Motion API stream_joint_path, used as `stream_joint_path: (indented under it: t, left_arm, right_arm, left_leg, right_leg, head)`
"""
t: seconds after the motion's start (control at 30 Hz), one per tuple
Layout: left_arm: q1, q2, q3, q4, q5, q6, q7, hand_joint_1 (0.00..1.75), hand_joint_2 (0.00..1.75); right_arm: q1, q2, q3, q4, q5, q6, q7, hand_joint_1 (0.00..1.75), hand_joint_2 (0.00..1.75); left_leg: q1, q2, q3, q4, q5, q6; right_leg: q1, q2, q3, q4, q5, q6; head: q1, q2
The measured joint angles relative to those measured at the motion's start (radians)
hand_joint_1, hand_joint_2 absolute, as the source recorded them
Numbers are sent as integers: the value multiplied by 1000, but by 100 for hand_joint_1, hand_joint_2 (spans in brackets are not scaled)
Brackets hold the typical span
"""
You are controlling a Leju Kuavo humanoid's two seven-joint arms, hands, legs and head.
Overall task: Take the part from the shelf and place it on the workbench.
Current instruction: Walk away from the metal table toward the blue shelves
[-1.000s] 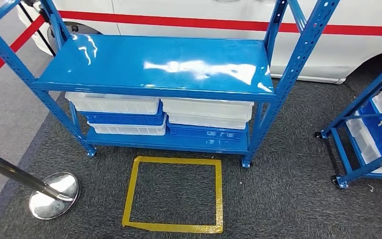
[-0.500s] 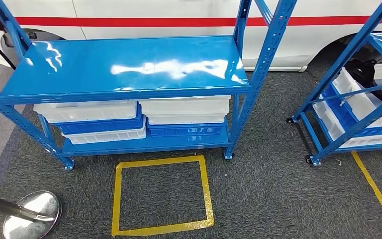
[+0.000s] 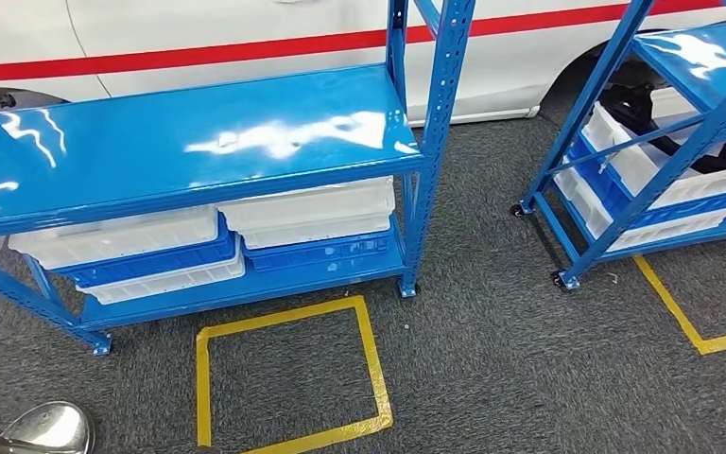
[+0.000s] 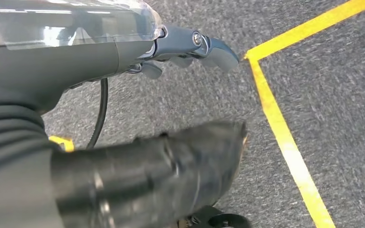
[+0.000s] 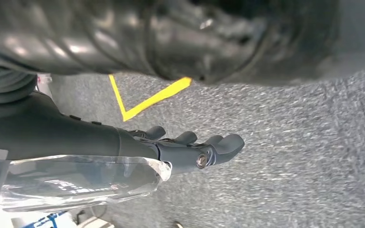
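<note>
Head view: blue shelf (image 3: 189,142) over stacked white and blue bins (image 3: 227,232), contents hidden; right rack's bin (image 3: 662,151) holds a dark, possibly black part (image 3: 666,128). Left hand (image 4: 190,47) and right hand (image 5: 190,147) empty, fingers loosely apart.

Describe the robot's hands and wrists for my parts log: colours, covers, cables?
The left hand and the right hand both have dark grey fingers with a silver screw at a joint. A clear glossy cover sits over each dark wrist. A black cable runs beside the left wrist.
</note>
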Motion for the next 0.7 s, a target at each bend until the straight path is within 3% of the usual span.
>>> stream_joint_path:
  t: [0.07,0.13,0.2,0.27,0.4,0.43,0.47,0.57,0.63,0.7]
  left_arm:
    - [-2,1,0,0,-2,0,-6,0,175]
    - [-4,1,0,0,-2,0,-9,0,175]
    - [-4,1,0,0,-3,0,-11,0,175]
    - [-4,1,0,0,-3,-1,-13,0,175]
    - [-4,1,0,0,0,0,-18,0,175]
    - [-4,1,0,0,1,1,-18,0,175]
    - [-4,1,0,0,2,1,-18,0,175]
    - [-4,1,0,0,2,1,-18,0,175]
    - [-5,0,0,0,2,1,-18,0,175]
    - [-7,0,0,0,2,1,-18,0,175]
  right_arm:
    - [-1,0,0,0,6,-6,1,0,175]
    - [-2,1,0,0,11,-7,1,0,175]
    - [-2,1,0,0,13,-7,1,0,175]
    - [-2,1,0,0,14,-8,-1,0,175]
    - [-2,0,0,0,13,-9,-4,0,175]
    - [-2,0,0,0,13,-9,-4,0,175]
    - [-2,0,0,0,12,-9,-4,0,175]
    - [-2,-1,0,0,12,-9,-5,0,175]
    - [-4,-2,-1,0,12,-10,-5,0,87]
    - [-4,-3,-1,0,12,-9,-6,0,0]
  left_leg:
    - [-1,-3,54,-134,61,8]
    - [-4,-7,74,-190,74,16]
    - [-5,-7,74,-196,77,28]
    - [-3,-3,77,-204,86,43]
    - [-4,3,73,-206,92,54]
    - [-5,4,73,-206,91,54]
    - [-6,4,73,-205,91,53]
    - [-9,4,78,-204,87,48]
    - [-11,4,78,-203,84,40]
    - [-12,5,79,-205,84,30]
  right_leg:
    - [2,8,0,6,-3,6]
    - [5,12,-3,9,-3,16]
    - [4,13,-4,8,-2,29]
    - [2,9,-13,33,-23,39]
    - [-3,0,-113,253,-137,52]
    - [-3,-1,-125,279,-139,52]
    - [-3,-2,-117,266,-120,50]
    - [3,-7,-20,75,-29,33]
    - [10,-10,12,4,-12,21]
    - [13,-10,12,-3,-12,15]
  head:
    - [0,0]
    - [1,0]
    - [0,0]
    - [1,0]
    - [1,0]
    - [1,0]
    - [1,0]
    - [1,0]
    - [1,0]
    - [1,0]
